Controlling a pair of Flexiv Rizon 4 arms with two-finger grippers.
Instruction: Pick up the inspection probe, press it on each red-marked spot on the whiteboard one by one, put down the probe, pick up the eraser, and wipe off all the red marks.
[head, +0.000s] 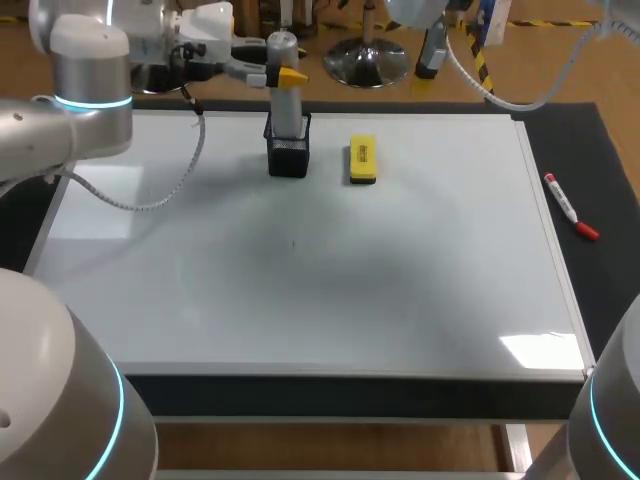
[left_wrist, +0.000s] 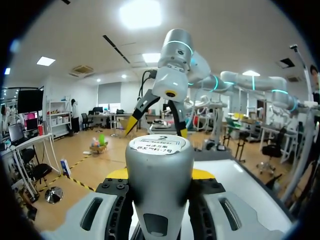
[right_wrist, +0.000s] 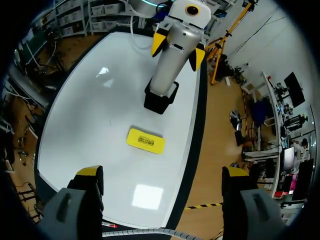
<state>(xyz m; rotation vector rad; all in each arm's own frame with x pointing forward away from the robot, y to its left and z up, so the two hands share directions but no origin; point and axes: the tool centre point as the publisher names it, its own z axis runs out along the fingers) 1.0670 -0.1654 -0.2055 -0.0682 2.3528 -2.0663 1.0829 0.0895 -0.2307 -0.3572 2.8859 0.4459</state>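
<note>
1. One whiteboard (head: 300, 300), which covers most of the table.
2. One inspection probe (head: 284, 100), a grey cylinder standing upright near the board's 12 o'clock edge.
3. One black mesh holder (head: 288, 155), set around the probe's foot.
4. One yellow eraser (head: 362, 160), lying flat at the holder's 3 o'clock.
5. One marker pen (head: 570, 205) with a red cap, lying off the board on its 3 o'clock side.
6. One dark mat (head: 600, 140), under the pen.
7. Two grippers, the left gripper (left_wrist: 160, 175) and the right gripper (right_wrist: 162, 172).
8. Four yellow fingertips (right_wrist: 90, 171) in all, two on each gripper.
</note>
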